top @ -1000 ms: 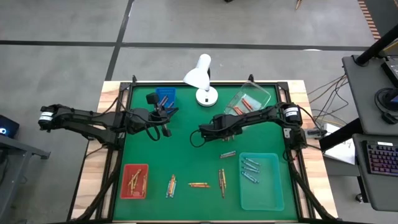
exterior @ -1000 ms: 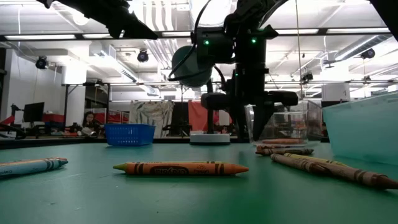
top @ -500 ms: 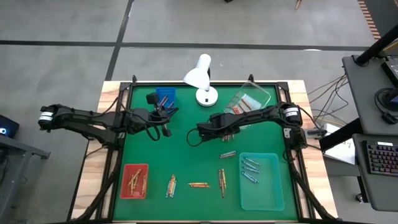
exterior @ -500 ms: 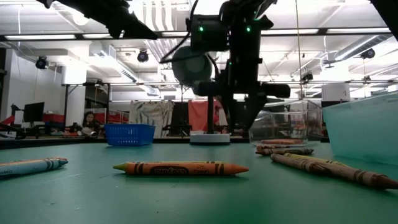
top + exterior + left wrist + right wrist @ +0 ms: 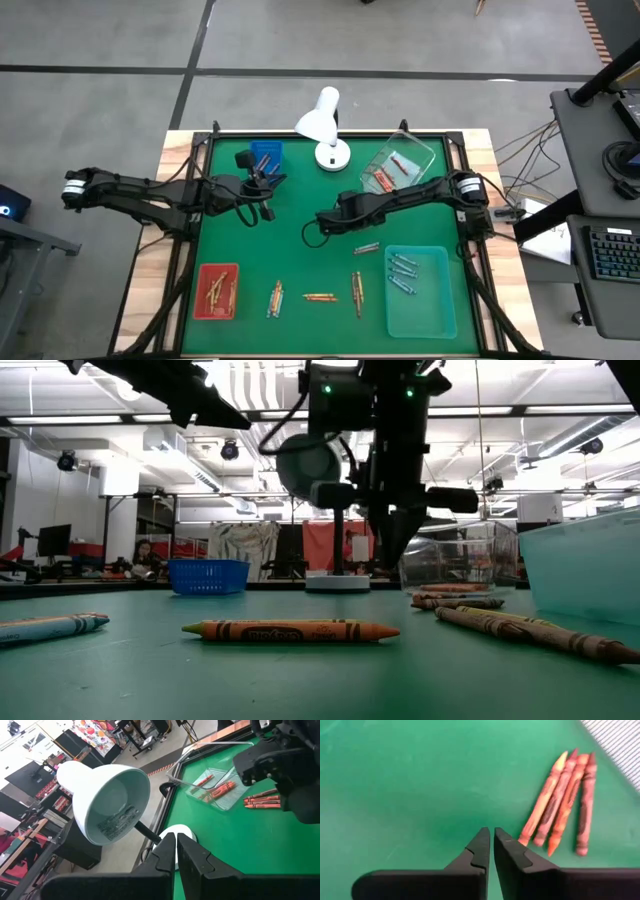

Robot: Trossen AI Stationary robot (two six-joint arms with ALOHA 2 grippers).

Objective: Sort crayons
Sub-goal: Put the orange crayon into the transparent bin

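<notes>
Right gripper point(image 5: 491, 842): we see its fingers nearly closed, empty, above the mat's centre.
Crayons point(image 5: 562, 802): four red-orange, side by side, just ahead (long axes roughly along the fingers).
Left gripper point(image 5: 176, 851): closed, farther off.

crayons point(image 5: 320, 297) between two trays point(image 5: 216, 291)

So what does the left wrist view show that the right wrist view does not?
Only the left wrist view shows the white lamp, the clear tray with red crayons in it, and part of the right arm. Both views show orange and red crayons lying side by side on the mat. Both show green mat and each arm's own jaws almost closed, holding nothing.
</notes>
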